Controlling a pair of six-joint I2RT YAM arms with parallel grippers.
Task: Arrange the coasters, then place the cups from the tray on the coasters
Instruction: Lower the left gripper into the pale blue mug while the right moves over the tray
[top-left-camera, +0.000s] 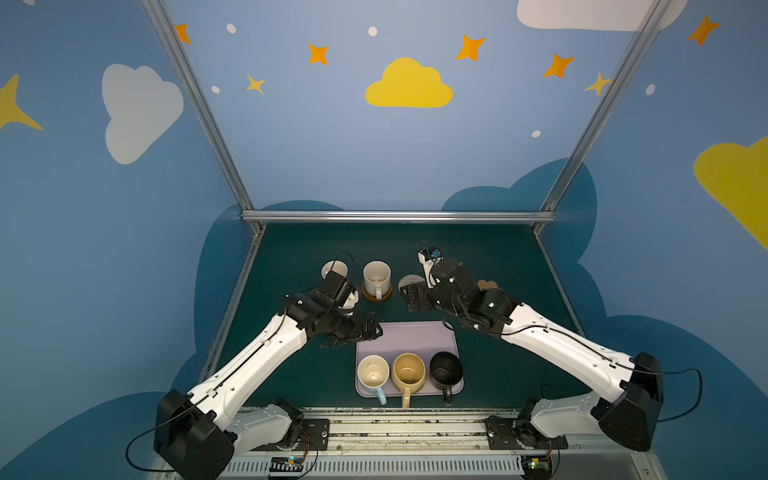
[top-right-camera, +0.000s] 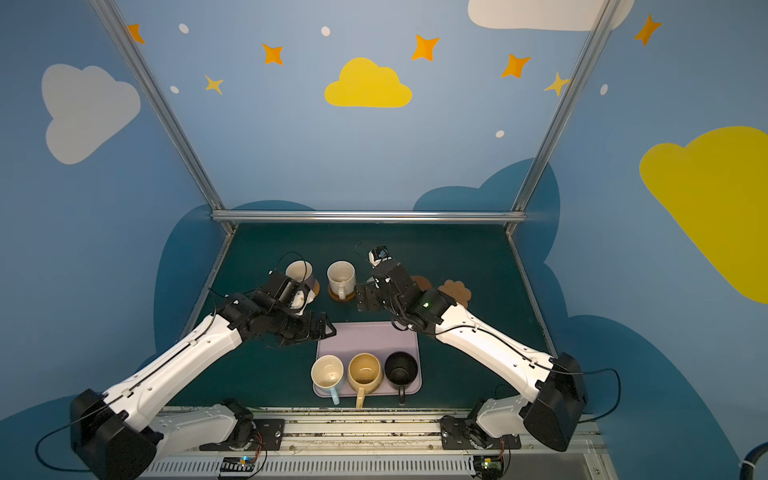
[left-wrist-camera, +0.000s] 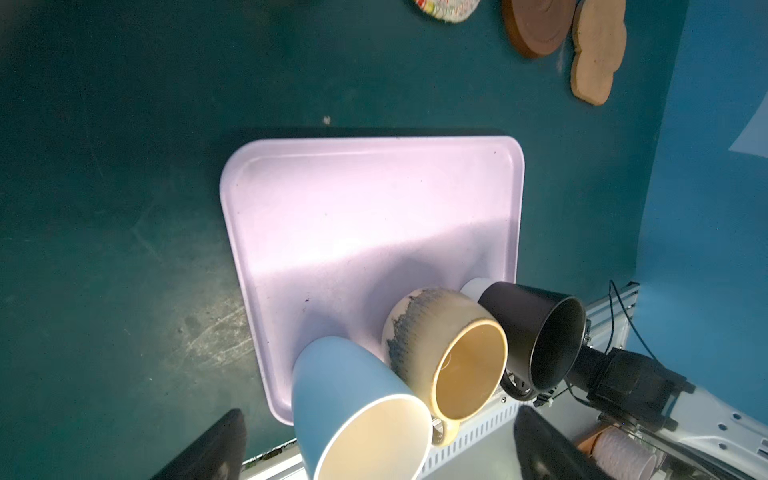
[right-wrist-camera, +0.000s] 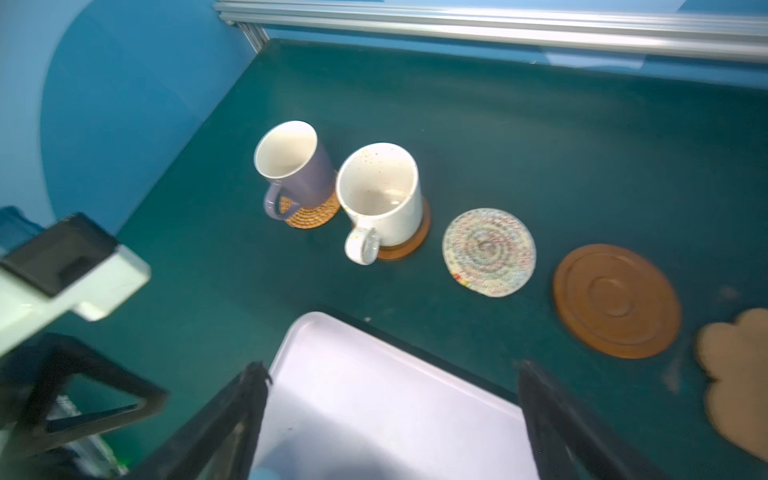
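Our left gripper (left-wrist-camera: 380, 410) and right gripper (right-wrist-camera: 391, 365) are wide open, empty. We see 3 mugs (top-left-camera: 409, 370) at 6 o'clock on the tray (top-left-camera: 407, 336).

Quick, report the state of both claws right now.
Left claw: open, holding nothing.
Right claw: open, holding nothing.

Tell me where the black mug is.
In both top views the black mug stands at the near right corner of the tray, directly right of the mustard yellow mug.
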